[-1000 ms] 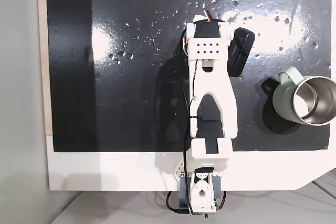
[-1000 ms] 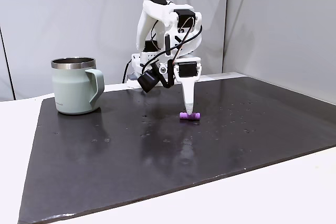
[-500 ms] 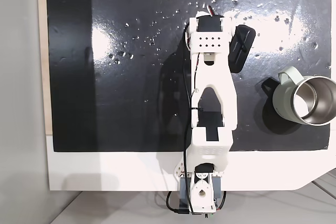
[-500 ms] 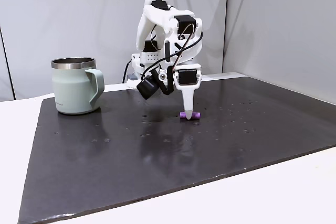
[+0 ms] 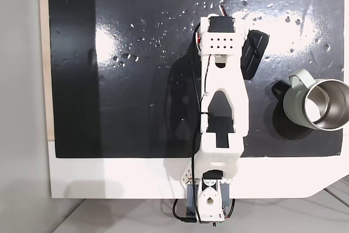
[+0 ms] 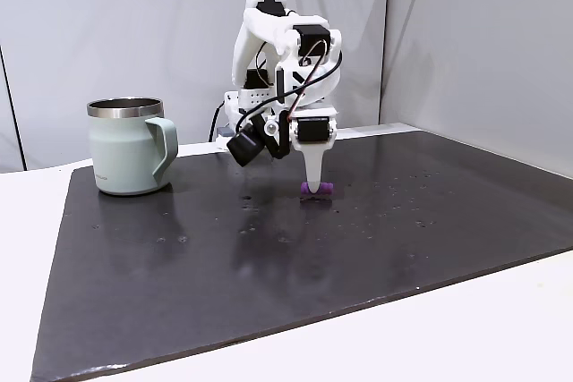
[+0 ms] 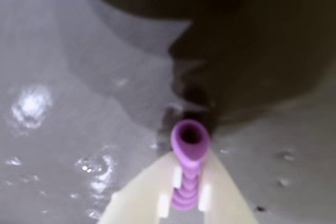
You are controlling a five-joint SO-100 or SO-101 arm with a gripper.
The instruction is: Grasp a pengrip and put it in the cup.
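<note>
Clearly end effector is clenched on pengrip w/ ribbed midsection pinched; looks light, soft, squashy, so gentle squeeze suffices.

Black mat covers most of a white table; its glossy surface carries glare patches and scattered specks or droplets (which of the two cannot be told). In a fixed view a pale wooden strip runs along the mat's left edge. In another fixed view grey wall panels stand behind the table, meeting at a vertical seam.
</note>
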